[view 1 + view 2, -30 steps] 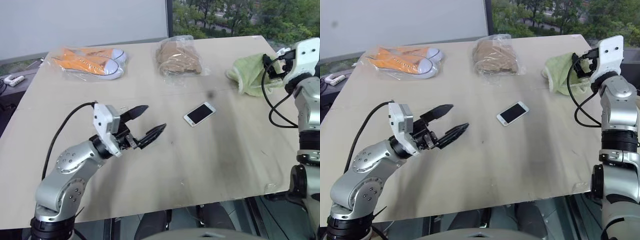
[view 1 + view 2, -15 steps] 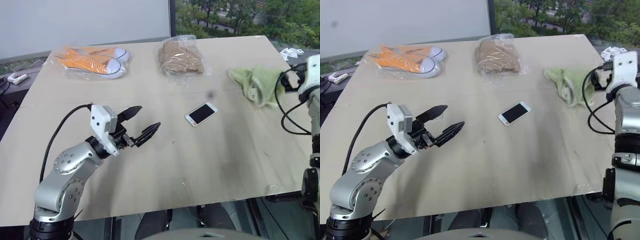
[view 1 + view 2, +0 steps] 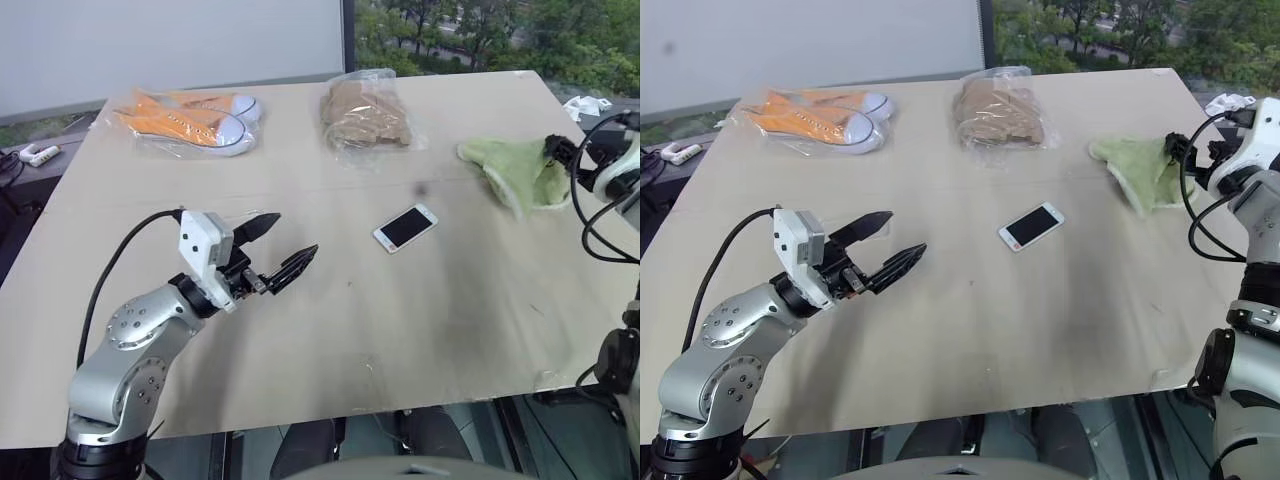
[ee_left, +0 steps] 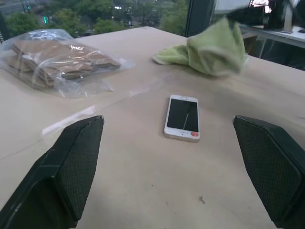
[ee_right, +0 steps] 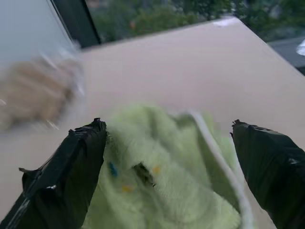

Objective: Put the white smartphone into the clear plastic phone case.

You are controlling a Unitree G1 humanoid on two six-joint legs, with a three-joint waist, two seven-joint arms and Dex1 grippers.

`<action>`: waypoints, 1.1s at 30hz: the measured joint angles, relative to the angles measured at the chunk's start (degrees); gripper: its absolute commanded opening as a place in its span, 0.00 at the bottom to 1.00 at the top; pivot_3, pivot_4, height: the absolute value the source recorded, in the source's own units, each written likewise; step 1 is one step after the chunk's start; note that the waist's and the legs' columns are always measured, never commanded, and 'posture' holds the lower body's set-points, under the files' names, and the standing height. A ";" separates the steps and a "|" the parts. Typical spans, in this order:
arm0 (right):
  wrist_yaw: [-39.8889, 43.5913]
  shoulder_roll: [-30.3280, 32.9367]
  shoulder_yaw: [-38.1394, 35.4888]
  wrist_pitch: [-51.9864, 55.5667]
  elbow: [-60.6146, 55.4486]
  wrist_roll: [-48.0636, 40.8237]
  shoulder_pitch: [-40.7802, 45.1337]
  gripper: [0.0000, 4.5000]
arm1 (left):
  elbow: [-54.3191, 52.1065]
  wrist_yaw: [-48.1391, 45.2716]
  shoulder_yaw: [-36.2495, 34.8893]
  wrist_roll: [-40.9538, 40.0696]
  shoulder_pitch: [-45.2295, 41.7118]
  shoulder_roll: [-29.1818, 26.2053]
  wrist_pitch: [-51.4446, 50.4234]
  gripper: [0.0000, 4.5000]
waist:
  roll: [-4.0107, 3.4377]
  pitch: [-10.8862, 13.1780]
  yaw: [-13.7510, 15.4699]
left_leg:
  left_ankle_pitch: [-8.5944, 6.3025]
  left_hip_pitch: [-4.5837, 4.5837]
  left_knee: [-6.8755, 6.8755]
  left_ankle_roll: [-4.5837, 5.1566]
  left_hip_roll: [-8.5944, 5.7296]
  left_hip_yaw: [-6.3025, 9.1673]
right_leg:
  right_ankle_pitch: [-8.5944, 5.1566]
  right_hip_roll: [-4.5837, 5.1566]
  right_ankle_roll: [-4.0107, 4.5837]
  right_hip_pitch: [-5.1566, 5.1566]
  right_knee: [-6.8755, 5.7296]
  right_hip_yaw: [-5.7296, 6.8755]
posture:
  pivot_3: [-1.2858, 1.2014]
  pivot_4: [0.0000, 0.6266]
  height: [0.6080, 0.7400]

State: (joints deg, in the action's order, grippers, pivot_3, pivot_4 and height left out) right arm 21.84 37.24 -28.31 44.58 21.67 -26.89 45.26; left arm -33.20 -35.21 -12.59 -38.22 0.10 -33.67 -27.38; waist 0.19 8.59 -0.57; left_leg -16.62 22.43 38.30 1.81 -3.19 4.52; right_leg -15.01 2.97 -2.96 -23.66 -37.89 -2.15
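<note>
The right gripper [image 5: 167,167] is open at the green cloth [image 3: 520,172].

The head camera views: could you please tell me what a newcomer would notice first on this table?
The slim white smartphone with a black screen lies face up, alone near the middle of the pale wooden table. Along the far edge sit a bagged pair of orange sneakers at the left and a clear bag of tan items mid-table, with a crumpled green cloth at the right. The left tool hovers open above the near left.
</note>
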 measured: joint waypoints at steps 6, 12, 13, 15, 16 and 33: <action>-9.08 -1.69 -14.12 10.79 5.04 -10.94 4.99 0.99 | 0.02 0.04 -0.08 0.05 0.07 -0.11 0.00 1.00 | 0.00 0.00 -0.04 | 0.00 0.02 0.00 0.00 -0.03 -0.01 | 0.00 0.02 0.00 -0.01 -0.01 0.00 | 0.52 0.24 1.00; -14.57 0.88 -17.25 10.72 8.15 -12.37 6.58 0.99 | 0.04 -0.03 -0.01 0.10 -0.10 -0.15 -0.01 1.00 | 0.00 0.00 -0.11 | 0.00 0.03 0.00 0.02 -0.02 -0.07 | 0.00 0.02 0.00 -0.01 0.00 -0.03 | 0.52 0.24 1.00; -12.06 2.04 -13.97 8.66 6.91 -10.90 4.40 0.99 | 0.03 -0.05 0.00 0.10 -0.14 -0.18 0.00 1.00 | 0.00 0.00 -0.07 | -0.01 0.04 0.01 0.03 -0.02 -0.06 | 0.00 0.02 0.00 0.00 0.01 0.00 | 0.52 0.24 1.00; -6.38 3.24 -7.82 4.69 4.03 -8.04 0.60 0.99 | 0.07 -0.08 0.05 0.16 -0.17 -0.29 0.00 1.00 | 0.00 0.00 -0.23 | -0.01 0.03 0.01 0.04 -0.02 -0.09 | 0.00 0.01 0.00 -0.01 -0.01 -0.03 | 0.52 0.24 1.00; -3.18 3.60 -5.25 3.36 1.39 -7.51 -1.63 0.99 | 0.06 -0.13 -0.06 0.16 -0.12 -0.37 0.02 1.00 | 0.00 0.00 -0.26 | -0.02 0.03 0.02 0.05 -0.01 -0.08 | 0.00 0.01 -0.01 -0.01 -0.02 -0.02 | 0.52 0.24 1.00; 33.01 2.97 19.46 -10.81 -40.10 -11.39 -27.86 0.99 | 8.77 0.49 -1.27 8.00 2.45 -1.04 3.18 1.00 | 0.06 -0.03 0.24 | -0.03 -0.01 0.08 0.04 0.00 0.09 | 0.00 0.06 -0.01 0.01 -0.02 0.08 | 0.52 0.24 1.00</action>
State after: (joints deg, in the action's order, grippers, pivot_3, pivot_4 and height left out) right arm 54.85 40.21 -8.85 33.78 -18.43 -38.28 17.40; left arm -24.43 -34.72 -13.85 -30.22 2.55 -34.71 -24.20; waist 0.25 8.56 -0.34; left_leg -16.65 22.42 38.38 1.85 -3.19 4.61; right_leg -15.00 3.03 -2.97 -23.65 -37.90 -2.07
